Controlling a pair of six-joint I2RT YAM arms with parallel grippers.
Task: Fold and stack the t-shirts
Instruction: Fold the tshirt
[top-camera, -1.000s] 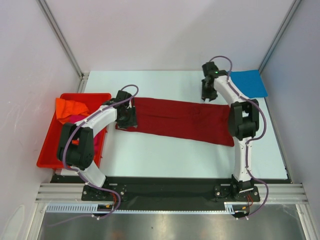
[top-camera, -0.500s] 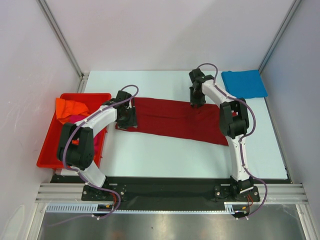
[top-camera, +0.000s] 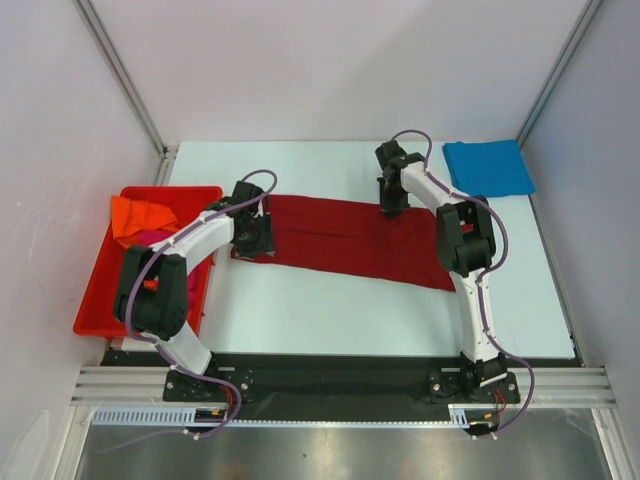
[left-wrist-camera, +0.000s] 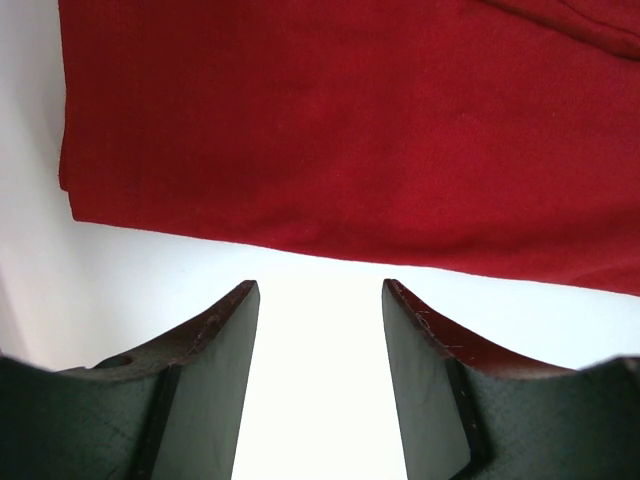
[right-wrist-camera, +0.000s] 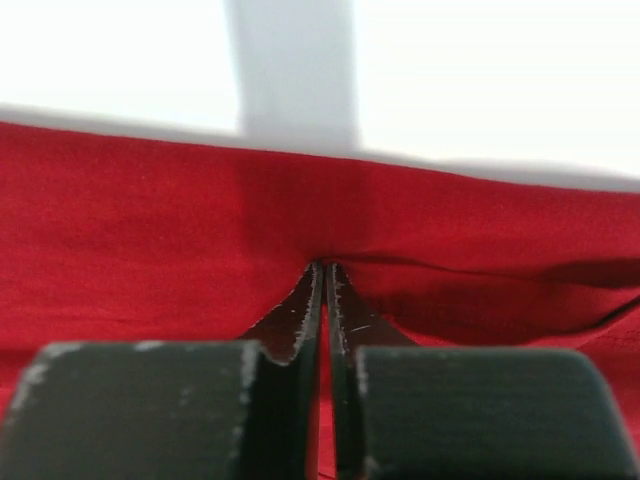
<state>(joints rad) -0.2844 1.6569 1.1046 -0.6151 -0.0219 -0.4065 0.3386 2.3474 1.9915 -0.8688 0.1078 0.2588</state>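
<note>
**Item:** dark red cloth t-shirt (top-camera: 350, 240), laid out as a long flat band across the middle of the white table (top-camera: 330, 310), its right end angled toward the near side.

**Handling:** judged light, limp and non-slippery. It will sag and drape wherever it is unsupported, and layers may slide apart if lifted by one point only. Best taken at an edge or corner, with two holds along the same edge to keep a fold square.

**Right gripper** (top-camera: 391, 203): on the band's far edge, right of centre. The fingers are pressed together on a puckered pinch of red cloth (right-wrist-camera: 150, 230); how many layers are caught cannot be told.

**Left gripper** (top-camera: 255, 235): at the band's left end, fingers parted about halfway and holding nothing. The wrist view shows bare table between them, the cloth edge (left-wrist-camera: 350, 120) just beyond the tips.

**Nearby:** bright blue folded t-shirt (top-camera: 490, 167) at the far right corner, well apart. Crumpled orange t-shirt (top-camera: 140, 215) over a magenta-pink t-shirt (top-camera: 152, 238) in the red plastic bin (top-camera: 100, 290) at the left.
</note>
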